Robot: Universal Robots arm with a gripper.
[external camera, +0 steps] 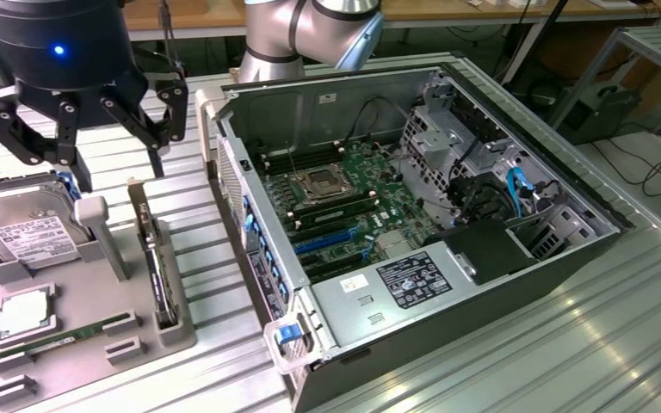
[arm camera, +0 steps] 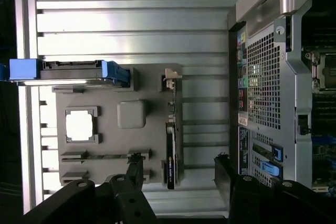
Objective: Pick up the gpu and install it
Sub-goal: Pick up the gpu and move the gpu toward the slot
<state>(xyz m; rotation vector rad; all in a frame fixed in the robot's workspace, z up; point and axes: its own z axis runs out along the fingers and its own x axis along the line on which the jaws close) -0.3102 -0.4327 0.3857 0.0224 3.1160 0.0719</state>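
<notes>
One gpu [external camera: 152, 258] stands on edge in the grey tray [external camera: 83, 331] near the desk's [external camera: 537, 353] edge, below your tool [external camera: 107, 159], jaws apart and empty, its long axis running alongside the computer case [external camera: 348, 340].

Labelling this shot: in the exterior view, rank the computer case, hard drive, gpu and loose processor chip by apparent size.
1. computer case.
2. hard drive.
3. Unsure: the gpu stands edge-on, long but thin, so it and the processor chip look comparable.

gpu [external camera: 159, 271] edge-on, fan face hidden
</notes>
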